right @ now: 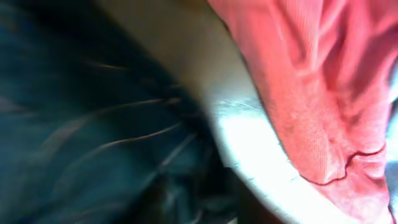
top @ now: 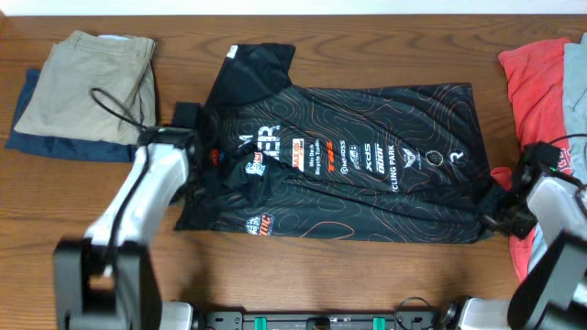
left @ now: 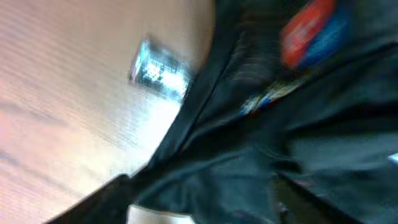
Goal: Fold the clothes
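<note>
1. Task item: black short-sleeved sports jersey point(top: 367, 174), thin orange-red contour lines. It lies mid-surface with its long axis left-right: collar end left, hem right, one sleeve pointing at the far edge. Fabric is bunched near the left end.
2. Handling, my read: thin, light, limp synthetic, probably slick. It will sag and slide on wood and won't hold a crease by itself. Best holds are edges and corners: the hem corners on the right, the shoulder/sleeve seam on the left.
3. Writing: a logo row runs across the middle. "CLING PARK" is roughly legible, the rest too small. The left wrist view shows a red-and-blue logo point(left: 311, 31), too blurred to read.
4. Left end effector point(top: 197, 165): at the jersey's left end, hidden under its arm, and the wrist view is blurred. It is open and not gripping cloth.
5. Right end effector point(top: 500, 215): at the near-right hem corner. Partly open; can't tell whether it holds cloth.
6. Around: brown wooden surface point(top: 348, 284). Folded khaki garment point(top: 87, 87) lies on a navy-blue garment point(top: 37, 137) at far left. Coral-red garment point(top: 541, 82) sits at far right, near the right end effector.
</note>
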### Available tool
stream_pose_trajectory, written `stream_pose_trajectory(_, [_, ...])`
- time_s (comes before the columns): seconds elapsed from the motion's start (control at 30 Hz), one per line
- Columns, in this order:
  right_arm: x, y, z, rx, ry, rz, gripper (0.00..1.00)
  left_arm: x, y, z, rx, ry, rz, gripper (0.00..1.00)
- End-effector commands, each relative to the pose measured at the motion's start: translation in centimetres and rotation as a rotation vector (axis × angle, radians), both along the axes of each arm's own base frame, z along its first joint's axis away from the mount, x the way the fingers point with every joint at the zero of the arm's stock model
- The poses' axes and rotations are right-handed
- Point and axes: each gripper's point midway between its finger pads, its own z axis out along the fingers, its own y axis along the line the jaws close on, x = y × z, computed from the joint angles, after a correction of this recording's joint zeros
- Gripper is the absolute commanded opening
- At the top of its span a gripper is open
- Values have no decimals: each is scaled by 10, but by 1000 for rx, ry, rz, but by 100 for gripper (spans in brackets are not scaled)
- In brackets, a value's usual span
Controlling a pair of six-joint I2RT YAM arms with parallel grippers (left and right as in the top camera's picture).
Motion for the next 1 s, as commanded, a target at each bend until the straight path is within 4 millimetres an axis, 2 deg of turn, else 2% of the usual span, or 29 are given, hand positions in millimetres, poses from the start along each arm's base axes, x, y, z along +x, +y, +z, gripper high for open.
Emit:
stream_pose_trajectory(0.0, [25,3,33,12,-174,1,79,17,2,20,-1,-121,-2,79])
stream_pose_trajectory(0.07, [35,3,48,-3,-250,22,84,31,0,27,0,-189,-33,79])
stream_pose_trajectory(0.23, [56,9,76,-11,-398,136,82,79,-11,42,-16,-362,-158,79])
stream_pose_trajectory(0.47, [65,30,82,60,-453,209,82,151,-19,48,-41,-480,-284,79])
stream_pose_trajectory(0.63, [67,35,82,62,-454,241,86,206,-30,32,-92,-501,-380,80])
stream_pose_trajectory(0.73, [68,41,82,64,-453,264,87,237,-28,16,-89,-508,-380,81])
stream_pose_trajectory(0.83, [70,45,82,68,-453,280,88,260,-27,-3,-87,-505,-379,81])
stream_pose_trajectory(0.97, [70,46,82,68,-453,283,88,278,-28,-29,-89,-496,-380,81])
